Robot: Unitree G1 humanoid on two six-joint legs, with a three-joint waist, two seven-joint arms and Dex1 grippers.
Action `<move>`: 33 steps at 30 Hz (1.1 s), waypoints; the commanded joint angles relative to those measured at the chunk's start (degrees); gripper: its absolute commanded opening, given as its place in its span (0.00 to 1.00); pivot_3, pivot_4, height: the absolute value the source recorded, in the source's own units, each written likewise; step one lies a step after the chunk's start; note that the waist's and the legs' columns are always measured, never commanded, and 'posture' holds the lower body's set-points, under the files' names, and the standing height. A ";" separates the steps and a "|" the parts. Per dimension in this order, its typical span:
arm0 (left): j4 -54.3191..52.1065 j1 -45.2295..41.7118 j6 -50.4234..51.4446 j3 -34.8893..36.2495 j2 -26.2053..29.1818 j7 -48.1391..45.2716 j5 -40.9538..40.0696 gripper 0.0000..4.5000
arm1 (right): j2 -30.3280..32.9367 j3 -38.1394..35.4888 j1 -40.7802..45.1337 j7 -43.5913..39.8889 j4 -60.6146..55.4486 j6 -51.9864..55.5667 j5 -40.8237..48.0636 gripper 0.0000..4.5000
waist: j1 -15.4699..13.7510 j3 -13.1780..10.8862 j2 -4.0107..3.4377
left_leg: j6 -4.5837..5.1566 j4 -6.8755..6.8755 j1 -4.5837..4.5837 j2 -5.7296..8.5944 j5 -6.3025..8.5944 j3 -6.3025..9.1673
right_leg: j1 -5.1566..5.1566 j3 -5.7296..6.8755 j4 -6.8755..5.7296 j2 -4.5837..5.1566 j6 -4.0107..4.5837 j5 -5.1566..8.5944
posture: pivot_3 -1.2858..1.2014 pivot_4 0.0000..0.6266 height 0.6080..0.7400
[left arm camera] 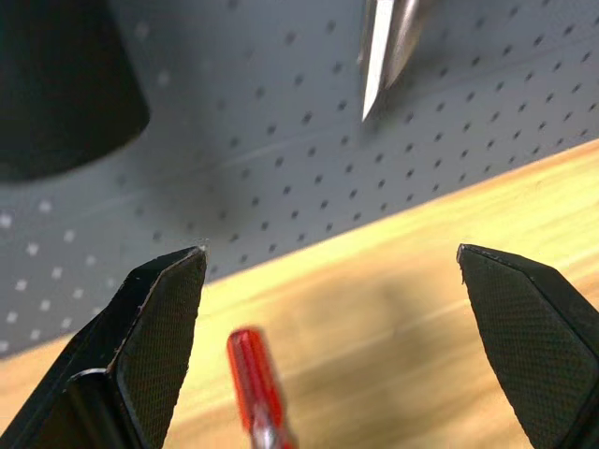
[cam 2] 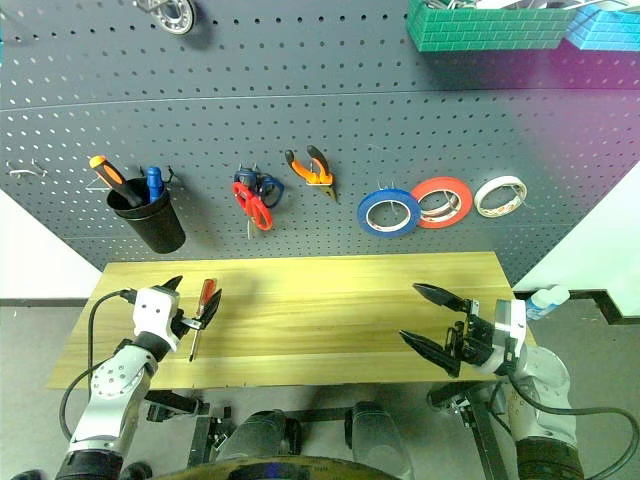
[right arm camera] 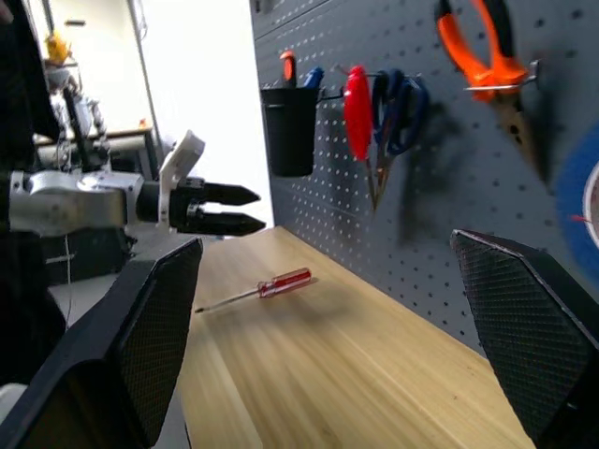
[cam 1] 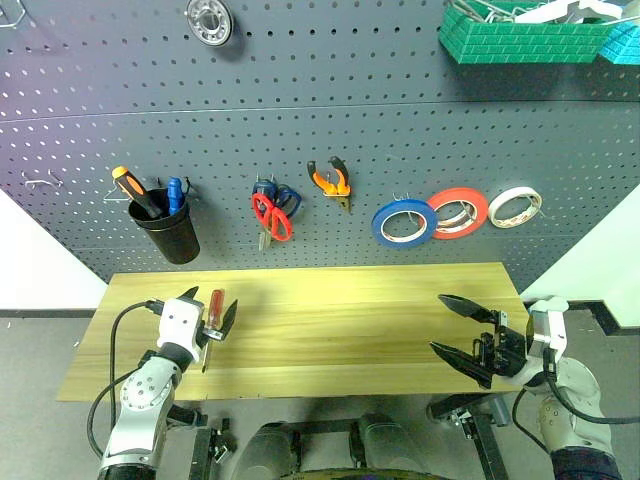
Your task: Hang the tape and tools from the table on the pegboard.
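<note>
With tape, scissors and pliers hung on the pegboard (cam 1: 330, 120), the red-handled screwdriver (cam 1: 212, 320) lies on the table (cam 1: 350, 330) below the left gripper's (cam 1: 208, 318) spread fingers, which must next go down to it; the right gripper (cam 1: 458, 335) is spread, empty.

The screwdriver (cam 1: 213, 315) is seen lying on the table (cam 1: 330, 320) at its left; the pegboard (cam 1: 300, 120) stands behind.

Grey floor (cam 1: 40, 350), white wall (cam 1: 30, 265).
</note>
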State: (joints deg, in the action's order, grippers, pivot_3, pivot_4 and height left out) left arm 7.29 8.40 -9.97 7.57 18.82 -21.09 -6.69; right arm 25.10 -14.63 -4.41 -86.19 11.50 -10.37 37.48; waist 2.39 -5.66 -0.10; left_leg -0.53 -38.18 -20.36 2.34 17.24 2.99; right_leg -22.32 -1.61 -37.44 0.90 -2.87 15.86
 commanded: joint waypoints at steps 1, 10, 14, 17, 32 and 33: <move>2.27 -1.11 2.06 2.53 0.89 0.32 -1.71 1.00 | 1.47 1.16 0.98 3.01 -7.11 1.39 -0.71 1.00 | 0.00 -0.05 -0.04 | 0.00 0.00 0.00 0.00 0.00 0.00 | 0.00 0.00 0.00 0.01 0.00 0.00 | 0.48 0.15 0.95; 10.20 -6.53 5.92 6.26 2.83 2.17 -2.57 1.00 | 4.72 3.37 -0.13 8.86 -17.71 6.52 -2.09 1.00 | -0.34 -0.58 0.30 | 0.00 0.01 -0.08 -0.01 0.00 0.01 | -0.03 0.02 0.09 0.04 0.00 0.01 | 0.47 0.18 0.95; 12.51 -9.16 7.11 5.85 3.53 2.62 -1.99 1.00 | 6.93 5.91 -0.51 10.00 -20.09 5.78 -6.30 1.00 | -0.35 -0.91 0.40 | 0.01 0.07 -0.15 -0.01 0.01 -0.01 | -0.08 0.03 0.19 0.07 -0.01 0.01 | 0.47 0.19 0.95; 12.41 -10.11 7.52 5.24 3.20 2.39 -2.02 1.00 | 8.08 6.95 -0.55 10.22 -20.17 4.76 -8.05 1.00 | -0.37 -1.13 0.48 | 0.00 0.09 -0.18 -0.01 0.01 -0.01 | -0.11 0.03 0.20 0.08 -0.01 0.00 | 0.47 0.19 0.95; 13.18 -10.91 11.55 3.17 0.70 4.53 -0.79 1.00 | 9.17 6.44 -1.49 10.84 -19.16 4.18 -7.24 1.00 | -0.34 -1.30 0.47 | 0.00 0.15 -0.19 -0.01 0.01 -0.02 | -0.12 0.03 0.23 0.10 -0.01 0.01 | 0.47 0.18 0.95; 13.39 -11.03 11.98 3.17 0.62 4.94 -0.56 1.00 | 9.28 6.42 -1.62 10.83 -19.27 4.20 -7.21 1.00 | -0.35 -1.35 0.49 | 0.00 0.15 -0.19 -0.01 0.01 -0.02 | -0.12 0.03 0.23 0.10 -0.01 0.01 | 0.47 0.18 0.95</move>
State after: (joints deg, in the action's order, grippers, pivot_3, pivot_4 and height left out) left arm 20.82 -1.89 1.42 10.19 19.27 -17.17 -7.51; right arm 33.46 -7.24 -6.05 -75.28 -6.67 -5.43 29.51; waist 2.04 -7.01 0.38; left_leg -0.53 -38.03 -20.54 2.32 17.25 2.97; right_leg -22.44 -1.58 -37.22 1.00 -2.88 15.87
